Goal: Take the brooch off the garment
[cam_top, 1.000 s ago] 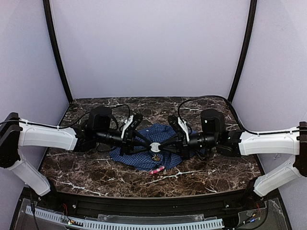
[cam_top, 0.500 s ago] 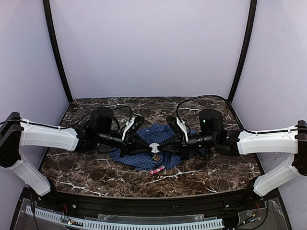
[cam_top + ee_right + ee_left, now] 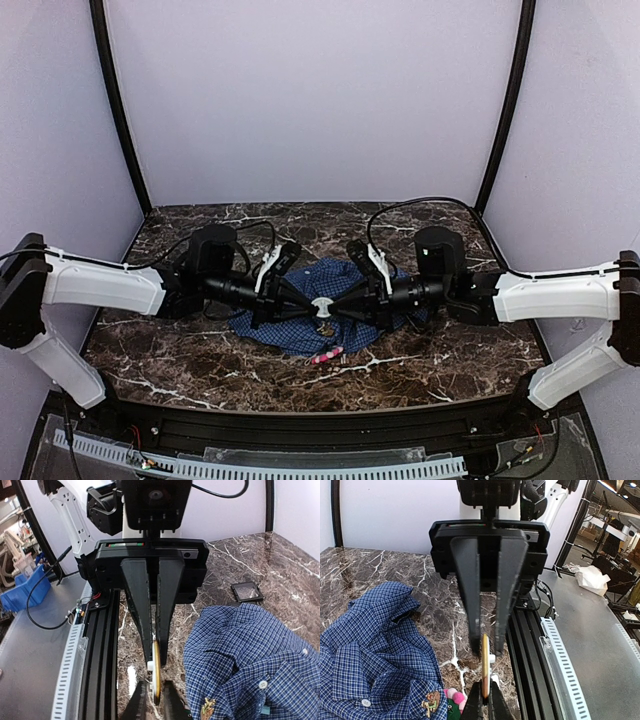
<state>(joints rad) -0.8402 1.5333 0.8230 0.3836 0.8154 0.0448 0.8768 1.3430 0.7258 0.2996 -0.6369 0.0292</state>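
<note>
The garment (image 3: 292,337), a crumpled blue-and-white check shirt (image 3: 370,645), lies mid-table. Above its near edge both grippers meet tip to tip around a round brooch (image 3: 322,304), a white disc with a gold rim, seen edge-on (image 3: 485,660). My left gripper (image 3: 485,684) is shut on the disc's rim. My right gripper (image 3: 155,684) stands slightly open, with a thin gap on either side of the disc (image 3: 157,672). The disc hangs clear of the cloth.
A small gold figure pin (image 3: 431,703) sits on the shirt's near fold. A pink-and-green fuzzy ornament (image 3: 325,354) lies on the marble beside the hem. A small black tray (image 3: 247,591) rests to the left of the shirt. The black front rail (image 3: 530,645) runs close below the grippers.
The left jaws have closed onto the disc. The right jaws, shut on it before, have parted a little. Both arms have barely shifted.
</note>
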